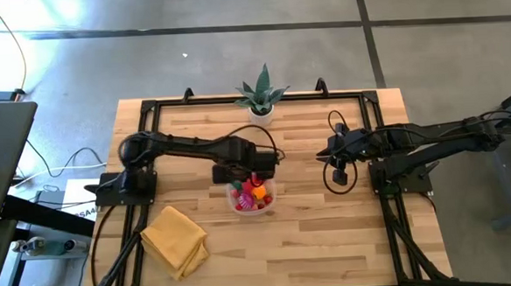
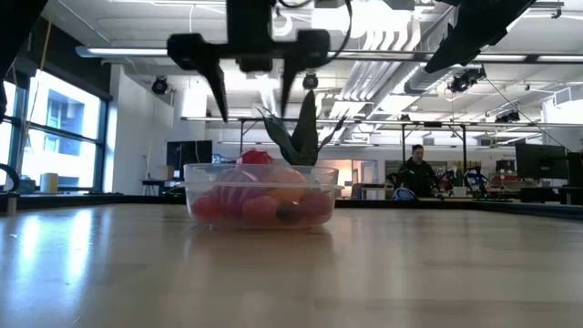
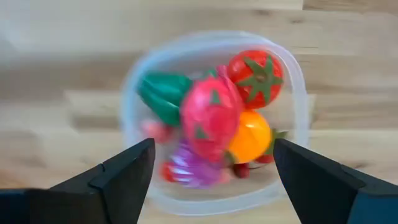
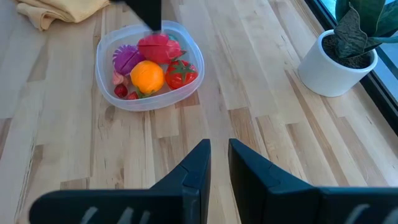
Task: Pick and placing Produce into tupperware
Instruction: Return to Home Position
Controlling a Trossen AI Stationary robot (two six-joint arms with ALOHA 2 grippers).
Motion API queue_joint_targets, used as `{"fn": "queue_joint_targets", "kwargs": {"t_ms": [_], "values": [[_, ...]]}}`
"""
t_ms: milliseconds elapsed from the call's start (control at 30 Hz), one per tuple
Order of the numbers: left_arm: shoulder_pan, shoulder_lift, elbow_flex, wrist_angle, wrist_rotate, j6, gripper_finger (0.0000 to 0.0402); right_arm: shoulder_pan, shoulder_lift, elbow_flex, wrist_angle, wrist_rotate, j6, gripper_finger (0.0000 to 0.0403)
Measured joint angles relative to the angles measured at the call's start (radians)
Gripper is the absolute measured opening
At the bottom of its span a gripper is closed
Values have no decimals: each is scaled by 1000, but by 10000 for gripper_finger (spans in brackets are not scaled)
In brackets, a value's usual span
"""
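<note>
Clear plastic with a whitish rim, the tupperware [image 1: 273, 195] sits on the pale wooden table [image 1: 331, 244] just below the centre of the high view. The produce is piled inside it. In the left wrist view 5 pieces are plain to see:
- a red tomato [image 3: 255, 78] with a green star-shaped top, at the upper right of the container
- a pink dragon fruit [image 3: 210, 118] lying on top in the middle
- an orange [image 3: 249, 137] just right of the dragon fruit and touching it
- a green pepper [image 3: 163, 94] at the upper left
- a violet onion [image 3: 189, 168] at the lower middle

Some smaller red and pink bits show low down between them, too blurred to name.

The left gripper [image 2: 253, 114] hangs directly above the container. Its 2 fingers are spread wide with nothing between them. In the low view their tips are clear of the rim and of the top of the pile, at the upper middle of the frame.

The right gripper [image 4: 219, 146] is right of centre in the high view, well apart from the container and above bare wood. Its 2 fingers are drawn close, with only a thin slit between them, and they grip nothing.

A folded yellow cloth [image 1: 175, 241] lies at the lower left of the high view, near the container but not touching it. A spiky green plant [image 1: 262, 97] in a white pot [image 4: 333, 65] stands at the table's top edge, above the container in that frame. In the low view a person [image 2: 416, 173] shows far off in the room, right of centre.
</note>
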Motion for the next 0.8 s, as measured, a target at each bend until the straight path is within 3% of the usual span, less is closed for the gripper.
{"fn": "queue_joint_targets", "kwargs": {"t_ms": [167, 300, 433, 800], "values": [[0, -66, 29, -102, -134, 314, 291, 0, 0, 0, 0, 0, 0, 46], [-11, -110, 33, -78, -284, 682, 266, 0, 0, 0, 0, 0, 0, 46], [-35, -113, 32, -61, -360, 1013, 236, 0, 0, 0, 0, 0, 0, 46], [-34, -114, 32, 70, -320, 1261, 151, 0, 0, 0, 0, 0, 0, 46]]}}
